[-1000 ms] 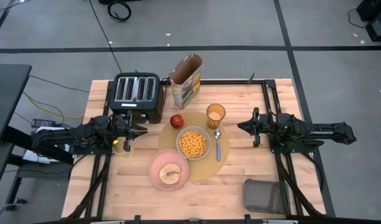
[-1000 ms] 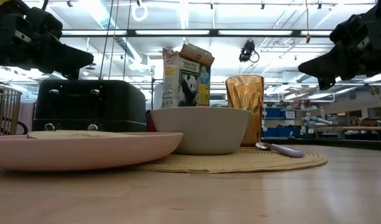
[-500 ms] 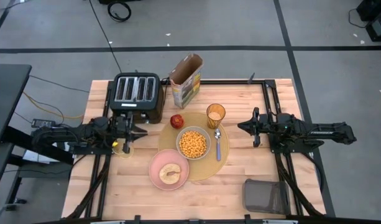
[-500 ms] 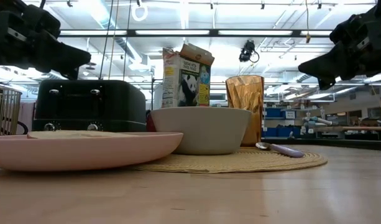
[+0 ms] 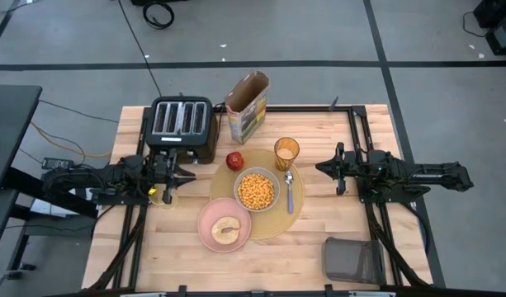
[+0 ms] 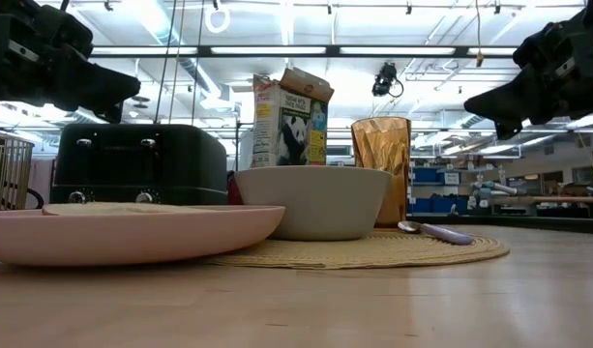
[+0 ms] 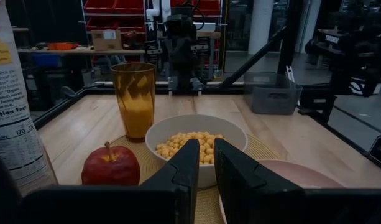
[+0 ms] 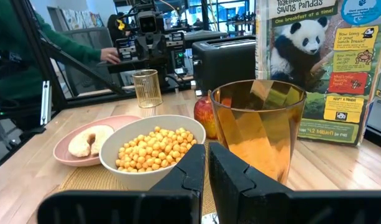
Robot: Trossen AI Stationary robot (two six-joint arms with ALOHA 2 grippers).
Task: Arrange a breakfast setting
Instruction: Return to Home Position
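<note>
**Both grippers hover empty at the table's two sides, with the breakfast laid out between them.**

The left gripper (image 5: 186, 174) has its fingers drawn to a thin slit and holds nothing. It hangs over the left part of the table, just in front of the toaster (image 5: 182, 128), with a small clear glass (image 8: 146, 89) beside it. The right gripper (image 5: 321, 168) is likewise nearly closed and empty, and sits apart from the spoon (image 5: 290, 194). Between the two lies the round placemat (image 5: 269, 227). The bowl (image 6: 315, 203), full of cereal balls, sits at its middle, with the spoon just right of it. The tumbler (image 5: 286, 153) stands at the mat's far edge and the apple (image 5: 234, 160) at its far left. The pink plate (image 5: 207, 216) carries bread (image 5: 226, 229) and overlaps the mat's near left edge. The cereal box (image 5: 248, 106) stands beside the toaster. The mesh basket (image 5: 352, 260) sits well apart, near the front right corner.
</note>
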